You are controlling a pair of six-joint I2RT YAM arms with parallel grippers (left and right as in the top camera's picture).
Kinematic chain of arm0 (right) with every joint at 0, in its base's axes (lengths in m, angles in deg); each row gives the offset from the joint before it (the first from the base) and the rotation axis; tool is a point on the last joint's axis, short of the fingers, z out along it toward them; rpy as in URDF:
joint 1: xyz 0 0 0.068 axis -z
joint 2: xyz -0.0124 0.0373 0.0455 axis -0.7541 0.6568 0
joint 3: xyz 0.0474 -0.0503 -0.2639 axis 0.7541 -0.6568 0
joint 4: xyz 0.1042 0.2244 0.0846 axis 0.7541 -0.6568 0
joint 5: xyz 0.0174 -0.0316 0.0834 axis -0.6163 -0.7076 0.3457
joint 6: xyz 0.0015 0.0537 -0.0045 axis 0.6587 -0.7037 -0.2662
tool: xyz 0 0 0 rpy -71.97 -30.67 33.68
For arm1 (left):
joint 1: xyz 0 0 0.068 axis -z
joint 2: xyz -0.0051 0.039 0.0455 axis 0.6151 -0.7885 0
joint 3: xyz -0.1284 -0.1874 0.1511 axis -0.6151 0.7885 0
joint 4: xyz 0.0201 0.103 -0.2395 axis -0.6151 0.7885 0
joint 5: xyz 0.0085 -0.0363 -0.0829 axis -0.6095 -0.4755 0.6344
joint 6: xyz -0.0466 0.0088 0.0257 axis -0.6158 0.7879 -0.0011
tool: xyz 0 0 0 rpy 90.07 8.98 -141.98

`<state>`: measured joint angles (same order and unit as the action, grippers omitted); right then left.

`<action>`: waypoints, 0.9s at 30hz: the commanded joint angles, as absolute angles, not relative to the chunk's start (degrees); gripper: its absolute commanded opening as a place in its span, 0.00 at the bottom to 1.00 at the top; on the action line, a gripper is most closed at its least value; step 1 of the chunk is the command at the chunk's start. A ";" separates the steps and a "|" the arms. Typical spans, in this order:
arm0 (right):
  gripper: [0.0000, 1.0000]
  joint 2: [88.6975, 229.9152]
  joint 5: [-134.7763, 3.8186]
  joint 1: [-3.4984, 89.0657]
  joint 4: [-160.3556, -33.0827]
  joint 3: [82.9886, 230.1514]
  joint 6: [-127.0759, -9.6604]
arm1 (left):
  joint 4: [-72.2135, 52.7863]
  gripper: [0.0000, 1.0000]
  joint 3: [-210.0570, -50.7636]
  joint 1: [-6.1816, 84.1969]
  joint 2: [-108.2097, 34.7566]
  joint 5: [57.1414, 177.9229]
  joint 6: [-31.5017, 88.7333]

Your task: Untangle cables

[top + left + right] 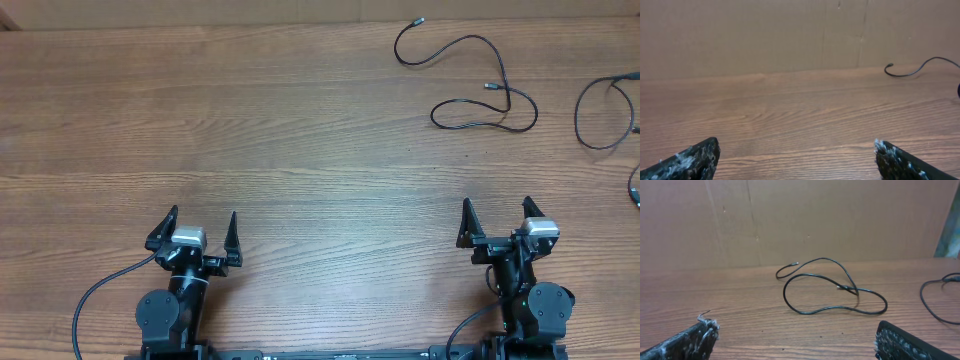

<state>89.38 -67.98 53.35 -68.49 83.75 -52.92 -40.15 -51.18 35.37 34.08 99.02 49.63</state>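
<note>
Wood-grained brown is the desk (300, 130) that carries everything we see, and a plain cardboard wall (790, 220) stands along its far edge. Our left claw (203, 212) sits close to the near edge of the desk, toward the left corner. Its two fingers are spread wide apart with nothing between them. The left wrist view shows the same left claw (796, 141) with only bare wood lying in the gap. Our right claw (497, 201) sits close to the near edge toward the right corner, its fingers likewise spread wide and holding nothing. From its own wrist view the right claw (794, 325) frames bare wood too. Both claws are well apart from the cables. One looped cable (507, 93), thin and black, lies on the far right part of the desk. One plug end is close to the far edge, and the cord curls back and crosses over itself beside a flat loop. In the right wrist view this looped cable (855, 291) rests ahead of the claw, between it and the wall. A second cable (578, 118) lies at the right edge of the desk, bent into an open arc that runs out of the picture, apart from the looped one. The right wrist view catches the second cable (921, 294) at its right side. In the left wrist view a curved cable end (910, 75) with a small plug lies far off to the right near the wall, and we cannot tell which cable it belongs to.
</note>
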 commanded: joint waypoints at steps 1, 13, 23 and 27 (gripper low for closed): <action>1.00 88.70 -68.35 53.09 -68.25 83.14 -52.48 | -39.89 0.99 -50.81 35.74 34.73 98.10 51.12; 1.00 88.70 -68.35 53.09 -68.25 83.14 -52.48 | -39.45 1.00 -50.79 37.99 34.73 94.15 45.98; 1.00 88.70 -68.35 53.09 -68.25 83.14 -52.48 | -39.36 1.00 -50.79 38.10 34.73 92.88 44.10; 1.00 88.70 -68.35 53.09 -68.25 83.14 -52.48 | -39.54 1.00 -50.79 38.10 34.73 93.88 45.61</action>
<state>89.38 -67.98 53.35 -68.47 83.75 -52.89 -39.62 -51.18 37.69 34.08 93.95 45.35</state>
